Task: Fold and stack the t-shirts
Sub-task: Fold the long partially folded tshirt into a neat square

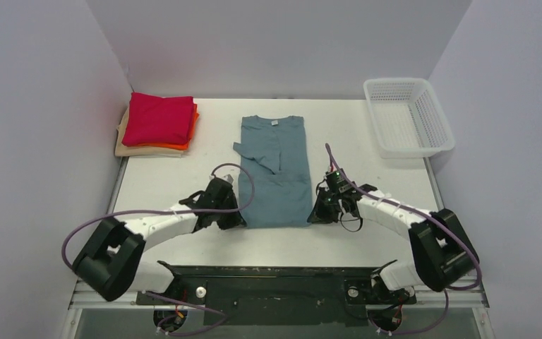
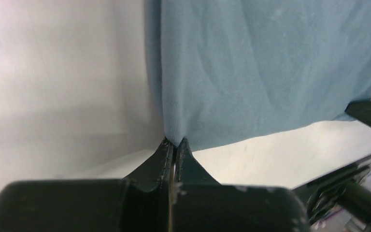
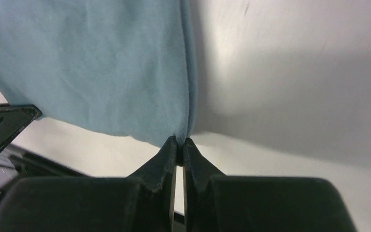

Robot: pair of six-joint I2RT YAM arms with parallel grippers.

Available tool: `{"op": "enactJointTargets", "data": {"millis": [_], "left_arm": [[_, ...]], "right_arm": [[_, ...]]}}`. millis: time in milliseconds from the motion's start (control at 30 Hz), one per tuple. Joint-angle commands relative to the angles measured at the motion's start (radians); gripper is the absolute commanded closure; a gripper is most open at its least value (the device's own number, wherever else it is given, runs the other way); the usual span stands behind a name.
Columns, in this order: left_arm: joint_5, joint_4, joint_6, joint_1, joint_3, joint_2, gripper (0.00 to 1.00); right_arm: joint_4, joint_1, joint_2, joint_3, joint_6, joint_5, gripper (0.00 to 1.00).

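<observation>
On white table (image 1: 169, 176), centre: dusty teal-blue cotton t-shirt (image 1: 275, 176), folded lengthwise, flat.
Left gripper (image 1: 234, 215): pinched closed on its near-left corner.
Right gripper (image 1: 319, 212): pinched closed on its near-right corner.
Far left of it: crimson-red folded tee (image 1: 159, 119) atop orange tee (image 1: 192, 131), beige tee (image 1: 130, 145).
Far right of it: white plastic mesh basket (image 1: 409, 116).

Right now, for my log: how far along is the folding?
Done: a stack of folded shirts, red on top, sits at back left. In hand: the teal shirt, sides folded in, with left hand and right hand each shut on a near corner. Left: fold it shorter and stack it.
</observation>
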Motion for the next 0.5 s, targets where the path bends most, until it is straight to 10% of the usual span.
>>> {"op": "enactJointTargets", "data": {"millis": [0,467], "left_arm": [[-0.056,-0.171,-0.070,-0.127,-0.077,-0.215,1.00],[-0.125,-0.570,-0.197,-0.327,0.044,-0.803,1.00]], "right_arm": [[-0.160,0.096,-0.167,-0.096,0.021,-0.028,1.00],[-0.293,0.288,-0.630,-0.091,0.259,0.017,1.00]]}}
